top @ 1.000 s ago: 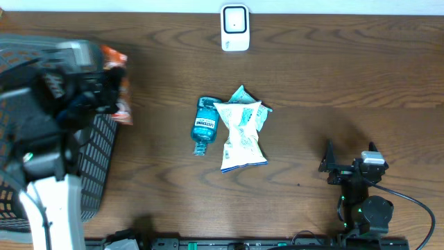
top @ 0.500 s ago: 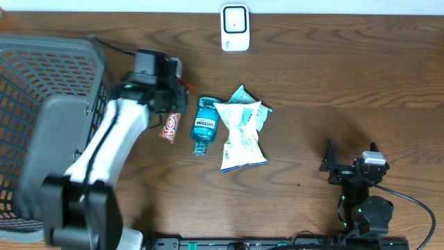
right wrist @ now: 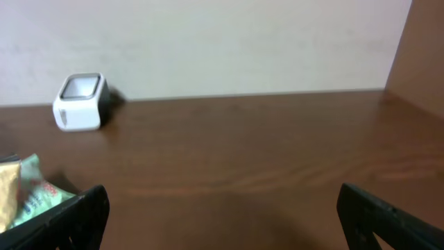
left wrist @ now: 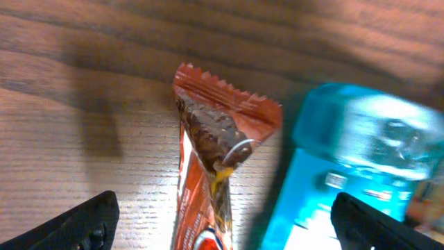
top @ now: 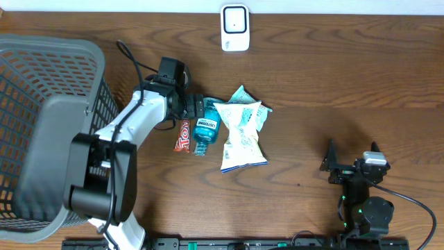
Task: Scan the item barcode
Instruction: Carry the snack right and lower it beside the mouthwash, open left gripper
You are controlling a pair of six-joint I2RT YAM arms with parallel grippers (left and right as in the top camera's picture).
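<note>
An orange-red snack bar (top: 183, 136) lies flat on the wooden table, just left of a blue mouthwash bottle (top: 205, 125). A white and green snack bag (top: 241, 135) rests against the bottle's right side. My left gripper (top: 191, 113) hovers over the bar's far end and is open. In the left wrist view the bar (left wrist: 211, 173) lies loose between the spread fingertips (left wrist: 90, 221), with the bottle (left wrist: 354, 167) beside it. The white barcode scanner (top: 235, 28) stands at the table's far edge. My right gripper (top: 351, 164) sits open at the near right, holding nothing.
A large grey mesh basket (top: 41, 76) fills the left side of the table. The right wrist view shows the scanner (right wrist: 80, 103) far left against the wall and a corner of the snack bag (right wrist: 28, 191).
The left arm swung from the basket to the middle of the table carrying the snack bar, laid it beside the bottle, and its jaws opened. The right arm stayed still.
</note>
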